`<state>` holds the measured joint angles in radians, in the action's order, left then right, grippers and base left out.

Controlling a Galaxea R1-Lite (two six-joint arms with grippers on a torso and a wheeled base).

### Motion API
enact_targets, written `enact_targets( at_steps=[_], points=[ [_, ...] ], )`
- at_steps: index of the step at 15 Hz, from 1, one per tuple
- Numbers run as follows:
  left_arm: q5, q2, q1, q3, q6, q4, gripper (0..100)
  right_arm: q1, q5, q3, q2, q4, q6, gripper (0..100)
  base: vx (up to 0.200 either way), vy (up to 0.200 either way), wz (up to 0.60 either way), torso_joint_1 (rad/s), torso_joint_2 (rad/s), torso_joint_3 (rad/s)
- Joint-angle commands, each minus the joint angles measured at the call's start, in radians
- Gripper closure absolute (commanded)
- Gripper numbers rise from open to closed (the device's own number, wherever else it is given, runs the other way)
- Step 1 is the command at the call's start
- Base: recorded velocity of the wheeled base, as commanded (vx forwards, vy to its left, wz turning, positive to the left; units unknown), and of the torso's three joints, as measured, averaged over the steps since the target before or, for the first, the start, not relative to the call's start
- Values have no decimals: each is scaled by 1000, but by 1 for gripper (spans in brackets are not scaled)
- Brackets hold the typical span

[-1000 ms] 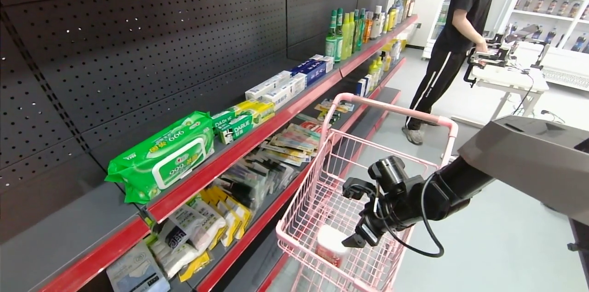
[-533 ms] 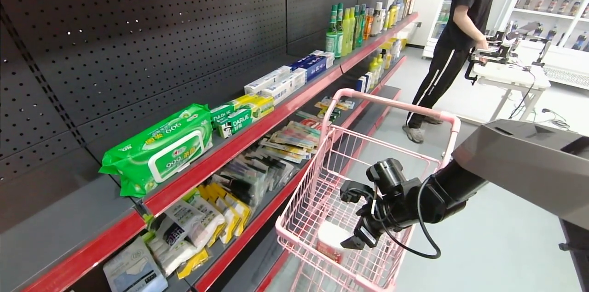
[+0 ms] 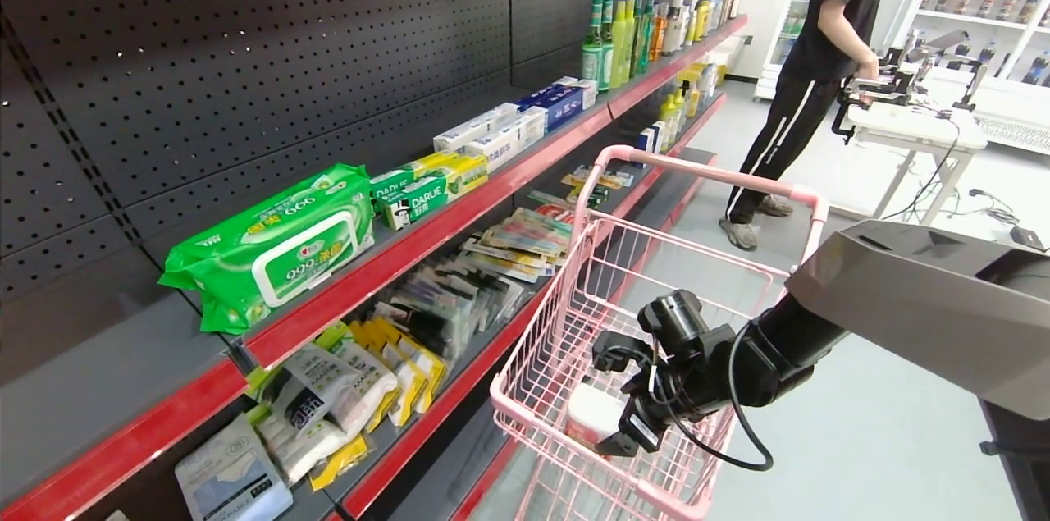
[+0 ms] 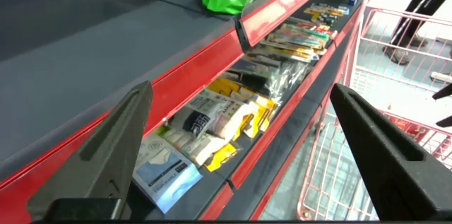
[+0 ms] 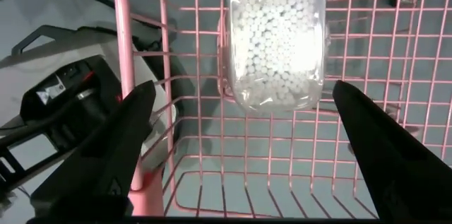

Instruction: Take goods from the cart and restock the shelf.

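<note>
Right gripper (image 5: 244,86) hangs released inside the pink cart (image 3: 697,176), over a tub of cotton swabs (image 5: 277,40) at the basket's 7 o'clock. Left gripper (image 4: 241,90), also released, faces the shelf (image 4: 183,75).

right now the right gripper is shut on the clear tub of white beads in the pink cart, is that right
No. The right gripper is open, not shut on anything: the right wrist view shows its jaws spread wide of the clear tub of white beads, which sits free in the pink cart.
</note>
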<state>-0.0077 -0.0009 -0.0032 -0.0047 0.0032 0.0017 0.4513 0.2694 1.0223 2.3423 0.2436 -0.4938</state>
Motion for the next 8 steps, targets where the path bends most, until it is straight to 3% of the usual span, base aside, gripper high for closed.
enact_targets(
  at_steps=[1, 8],
  points=[
    [0, 1, 0, 0, 0, 0, 0, 3, 1, 5, 8, 0, -2, 0, 0, 0, 0, 0, 0, 0],
    [0, 1, 0, 0, 0, 0, 0, 1, 14, 25, 43, 0, -3, 0, 0, 0, 0, 0, 0, 0]
  ],
)
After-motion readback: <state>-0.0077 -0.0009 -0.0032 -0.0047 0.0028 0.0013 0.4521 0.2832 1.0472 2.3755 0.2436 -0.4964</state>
